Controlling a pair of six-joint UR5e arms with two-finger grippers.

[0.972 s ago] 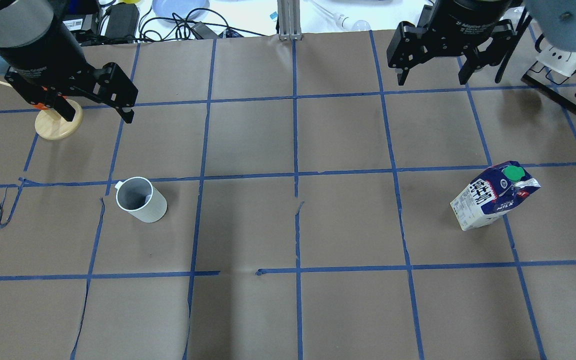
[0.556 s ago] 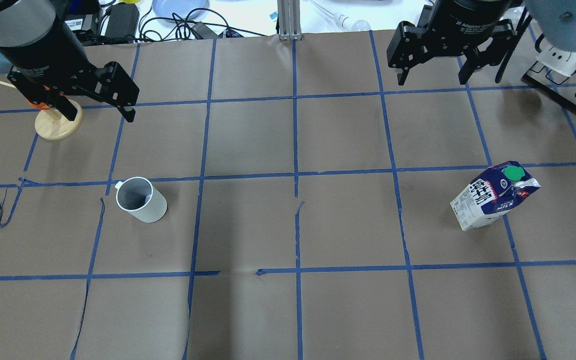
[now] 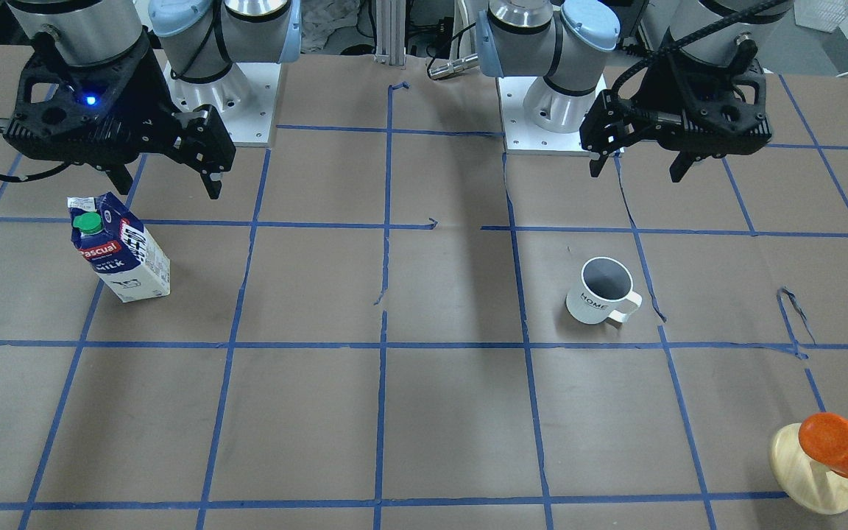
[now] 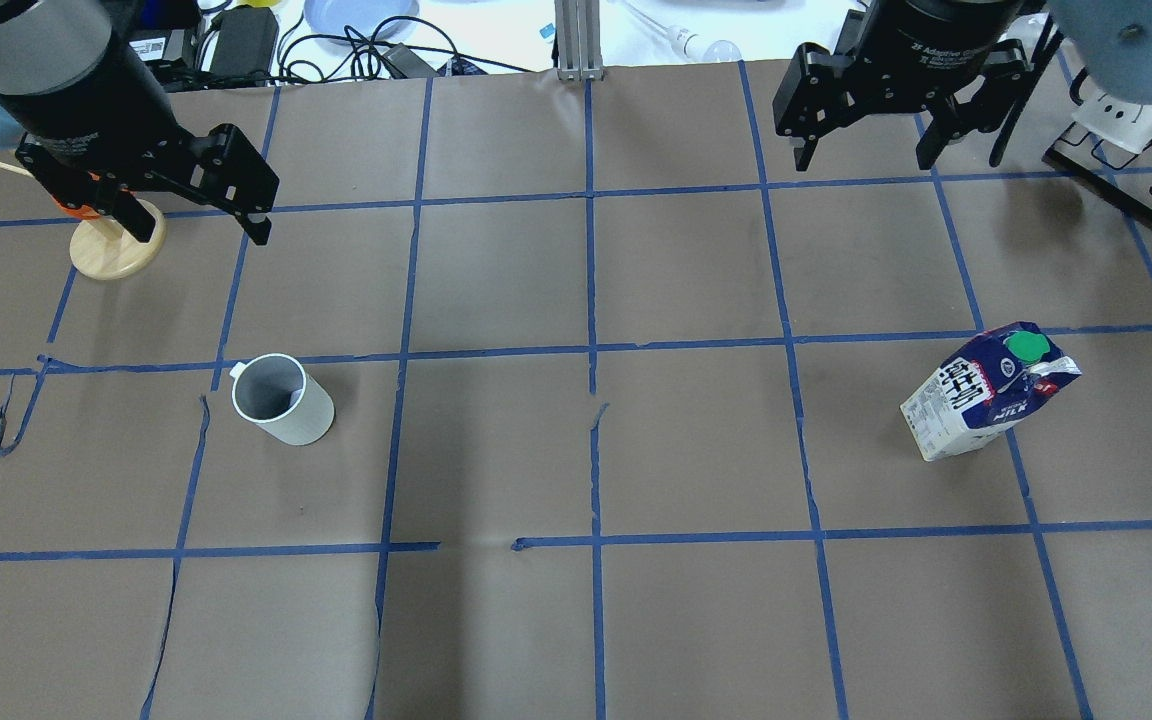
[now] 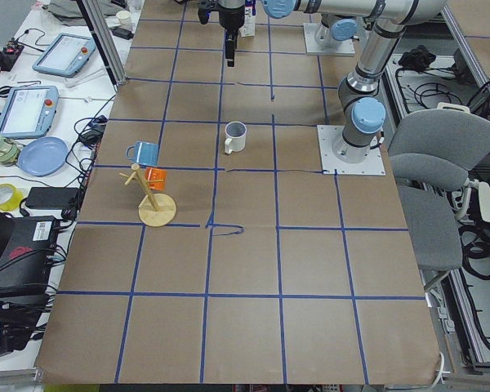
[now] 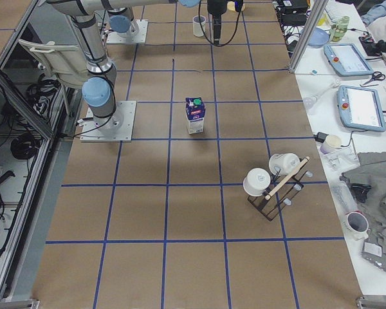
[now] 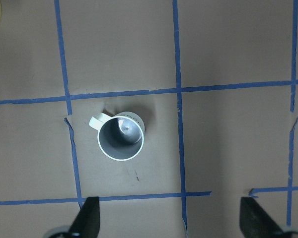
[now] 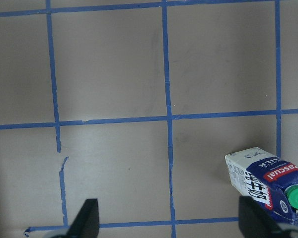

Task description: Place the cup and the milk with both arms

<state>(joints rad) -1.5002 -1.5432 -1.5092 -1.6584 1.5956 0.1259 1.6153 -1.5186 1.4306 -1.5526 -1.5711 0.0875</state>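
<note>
Both arms hover high, approach step, nothing grasped yet.
The left black two-finger gripper point(image 4: 198, 228) gapes empty, with the white ceramic mug with dark grey inside point(image 4: 281, 400) upright below it, slightly off-centre. The right black two-finger gripper point(image 4: 864, 155) also gapes empty, and the blue-and-white gable-top milk carton point(image 4: 981, 395) stands below, outside one finger. Next, likely: lower the left one to the mug.

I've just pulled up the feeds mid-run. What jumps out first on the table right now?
Two open, empty grippers hang over the gridded brown table, the left gripper on the robot's left side and the right gripper on its right. Below them, far apart, the cup stands upright on the left half and the milk on the right half. An orange cup on a wooden stand sits at the far left.
</note>
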